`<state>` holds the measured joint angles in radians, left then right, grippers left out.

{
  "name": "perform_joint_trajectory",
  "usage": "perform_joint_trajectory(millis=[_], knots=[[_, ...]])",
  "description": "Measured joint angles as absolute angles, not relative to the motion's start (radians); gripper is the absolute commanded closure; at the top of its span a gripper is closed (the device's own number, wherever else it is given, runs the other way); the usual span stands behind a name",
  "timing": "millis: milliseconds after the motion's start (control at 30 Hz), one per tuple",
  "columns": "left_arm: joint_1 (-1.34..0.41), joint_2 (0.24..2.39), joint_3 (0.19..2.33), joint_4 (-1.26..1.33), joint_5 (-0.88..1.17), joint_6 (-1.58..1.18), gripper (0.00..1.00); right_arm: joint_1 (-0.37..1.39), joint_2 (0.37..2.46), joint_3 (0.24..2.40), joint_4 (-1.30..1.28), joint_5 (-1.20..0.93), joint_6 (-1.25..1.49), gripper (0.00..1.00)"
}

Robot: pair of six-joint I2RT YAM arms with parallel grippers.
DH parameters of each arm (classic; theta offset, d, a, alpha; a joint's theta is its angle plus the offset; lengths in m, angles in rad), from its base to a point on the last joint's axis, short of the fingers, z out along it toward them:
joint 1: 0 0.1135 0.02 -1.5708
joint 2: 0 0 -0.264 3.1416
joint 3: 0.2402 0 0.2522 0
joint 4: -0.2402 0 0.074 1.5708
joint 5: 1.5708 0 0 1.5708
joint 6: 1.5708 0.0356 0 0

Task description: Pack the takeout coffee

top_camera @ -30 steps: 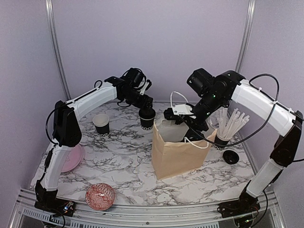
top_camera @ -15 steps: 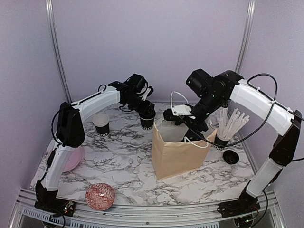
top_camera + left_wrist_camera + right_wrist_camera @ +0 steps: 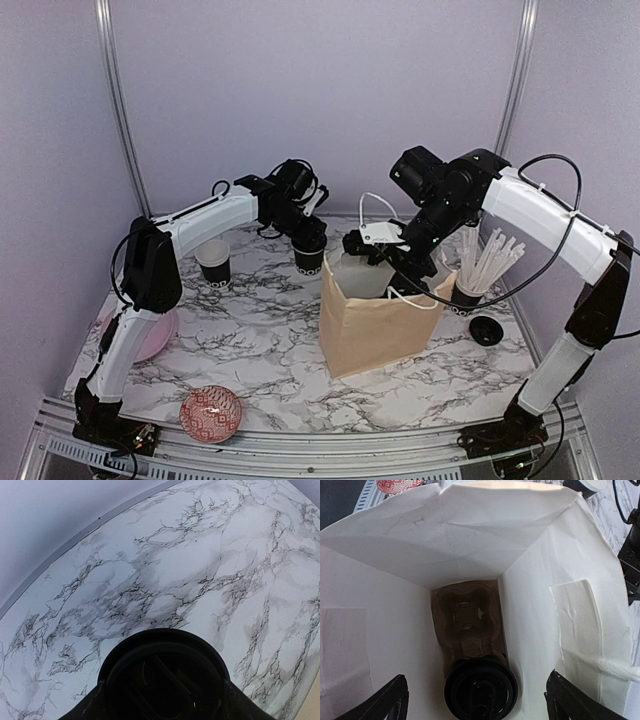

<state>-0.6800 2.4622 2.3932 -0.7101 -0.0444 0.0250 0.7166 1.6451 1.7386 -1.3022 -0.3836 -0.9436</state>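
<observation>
Left claw astride a lidded coffee cup, grip impossible to tell. Right claw spread wide inside paper bag.

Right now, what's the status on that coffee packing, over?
Left jaws straddle lidded cup beside bag, grip unclear. Right jaws open inside bag, crowding its mouth. One packed cup in carrier; open cup waits left.

Bag: stood on the table, right of centre.
Carrier: laid on the bag floor.
Bagged cup: seated in one end pocket of the carrier.
Lidded cup: stood just behind-left of the bag.
Open cup: set further left, apart.
Straw cup: placed just right of the bag.
Lid: laid before the straw cup.
Plate: found at the left edge.
Bowl: found front-left.
</observation>
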Motion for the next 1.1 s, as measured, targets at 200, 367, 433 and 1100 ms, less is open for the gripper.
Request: perform_joint_trajectory(millis=[200,367,433,1100], knots=[[-0.681,2.449,2.372,-0.705,-0.046,0.04,0.4,0.717,1.645,1.739,-1.295,-0.355,-0.941,0.09],[-0.681,2.401,2.315,-0.708,-0.045,0.049,0.41,0.712,1.645,1.739,-1.28,-0.327,-0.931,0.09],[-0.681,2.36,2.268,-0.71,-0.04,0.049,0.42,0.703,1.648,1.741,-1.271,-0.319,-0.924,0.09],[-0.837,1.798,1.554,-0.68,0.089,0.084,0.43,0.681,1.669,1.914,-1.34,-0.427,-0.967,0.07]])
